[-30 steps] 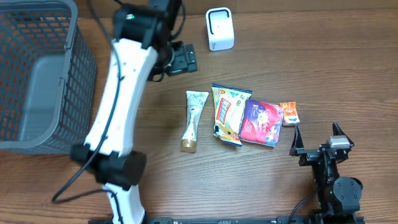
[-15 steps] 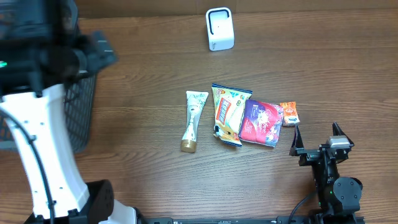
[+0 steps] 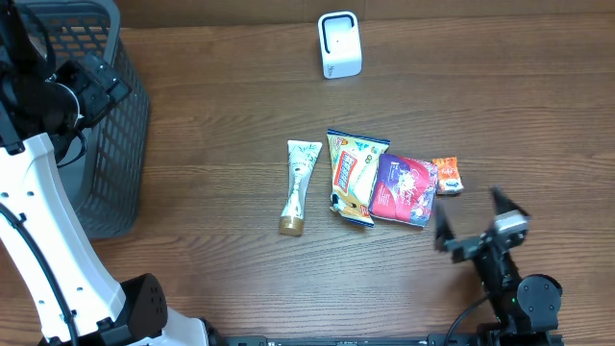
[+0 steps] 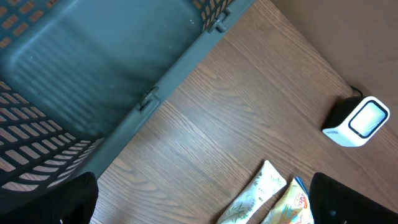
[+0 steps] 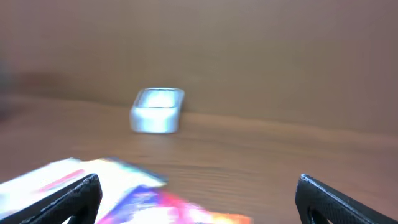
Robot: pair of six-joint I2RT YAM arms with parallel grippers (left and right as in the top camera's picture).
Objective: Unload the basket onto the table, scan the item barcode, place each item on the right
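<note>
Right gripper (image 3: 471, 219), jaws spread wide and empty, hovers well apart from the white scanner (image 3: 339, 45), on its near side and blurred from overhead. Left gripper (image 3: 96, 82), equally wide and holding nothing, hangs far to the scanner's left, above the grey basket (image 3: 120, 173). Between the scanner and the right gripper the items lie in a row: cream tube (image 3: 299, 187), yellow snack bag (image 3: 352, 176), purple packet (image 3: 404, 190), small orange sachet (image 3: 447, 176).

1 basket (image 3: 127, 135), 1 scanner (image 3: 339, 44), 1 tube (image 3: 299, 183), 2 snack bags (image 3: 351, 178) (image 3: 404, 190) and 1 packet (image 3: 447, 176).
</note>
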